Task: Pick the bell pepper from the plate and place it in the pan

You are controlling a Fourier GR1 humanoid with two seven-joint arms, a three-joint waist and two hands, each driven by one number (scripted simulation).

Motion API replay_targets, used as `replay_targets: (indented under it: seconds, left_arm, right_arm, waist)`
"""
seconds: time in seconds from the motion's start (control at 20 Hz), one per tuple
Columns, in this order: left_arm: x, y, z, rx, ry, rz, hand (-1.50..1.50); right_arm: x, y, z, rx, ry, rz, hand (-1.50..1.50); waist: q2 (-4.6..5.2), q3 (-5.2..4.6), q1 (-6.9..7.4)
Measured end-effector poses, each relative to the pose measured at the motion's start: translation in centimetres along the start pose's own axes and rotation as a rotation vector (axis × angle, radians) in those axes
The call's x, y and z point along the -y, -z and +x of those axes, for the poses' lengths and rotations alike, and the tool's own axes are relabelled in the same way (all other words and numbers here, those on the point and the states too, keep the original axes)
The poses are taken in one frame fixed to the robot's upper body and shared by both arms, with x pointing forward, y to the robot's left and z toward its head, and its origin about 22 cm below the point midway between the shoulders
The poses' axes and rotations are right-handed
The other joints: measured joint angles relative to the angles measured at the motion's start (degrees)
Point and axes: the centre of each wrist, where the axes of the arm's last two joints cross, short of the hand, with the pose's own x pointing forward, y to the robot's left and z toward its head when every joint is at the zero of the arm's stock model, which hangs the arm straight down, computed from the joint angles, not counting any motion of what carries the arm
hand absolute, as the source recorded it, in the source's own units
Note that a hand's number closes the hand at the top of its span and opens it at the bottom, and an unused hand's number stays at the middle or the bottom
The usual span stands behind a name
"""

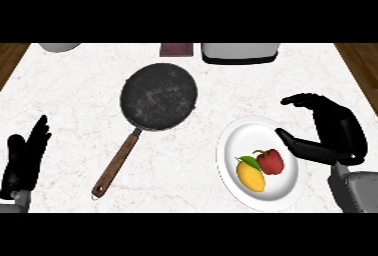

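1. Small red bell pepper with green stem [271, 161] lies on the round white plate [240, 137], right of plate centre, not yet picked. A yellow mango-like fruit with green leaf [251, 175] sits just beside it on its left, apparently touching.
2. Right hand [330, 134], black, hovers at the plate's right rim; fingers spread and arched with the thumb pointing in toward the pepper. It holds nothing.
3. Step in hand, as judged: reach and grasp. Best approach looks to be from the right and above, so the fingers close on the pepper's free right side and top, away from the yellow fruit. Closing too far left risks nudging or catching the fruit as well.
4. Target: round black frying pan with brown wooden handle [159, 97] stands on the white marbled worktop [66, 100], well apart from the plate, up and to the left. Pan bowl holds nothing visible. Carry should lift clear of the plate rim, then cross open worktop to the pan; nothing stands between.
5. Left hand [26, 155] rests open at the left edge, fingers up, holding nothing.
6. Far edge: grey rounded vessel [60, 47], dark reddish box [176, 49], grey-white appliance [241, 52]. All lie beyond the pan, off the path.
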Motion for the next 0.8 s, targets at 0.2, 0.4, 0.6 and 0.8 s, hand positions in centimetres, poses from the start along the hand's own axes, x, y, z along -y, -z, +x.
replay_targets:
  seconds: [0.2,0.4,0.6,0.8]
  left_arm:
    - [-0.7,1.1,1.1,-0.014,0.03,-0.019,0.0]
    - [-0.3,1.1,1.6,-0.021,0.046,-0.035,0.0]
    - [-0.7,1.5,1.8,-0.029,0.05,-0.027,0.0]
    - [-0.6,1.6,2.1,-0.027,0.055,-0.03,0.0]
  right_arm:
    - [2.0,-4.1,-0.5,0.091,0.034,0.068,-1.5]
    - [4.7,-5.1,1.1,0.126,-0.069,0.17,-1.5]
    - [6.0,-4.8,4.1,0.086,-0.255,0.265,-1.5]
    - [6.3,-3.2,7.3,0.011,-0.496,0.396,-1.5]
  waist:
    - [0.12,-0.15,0.42]
    - [0.09,-0.23,0.88]
    - [-0.05,-0.36,0.62]
    - [-0.16,-0.48,0.72]
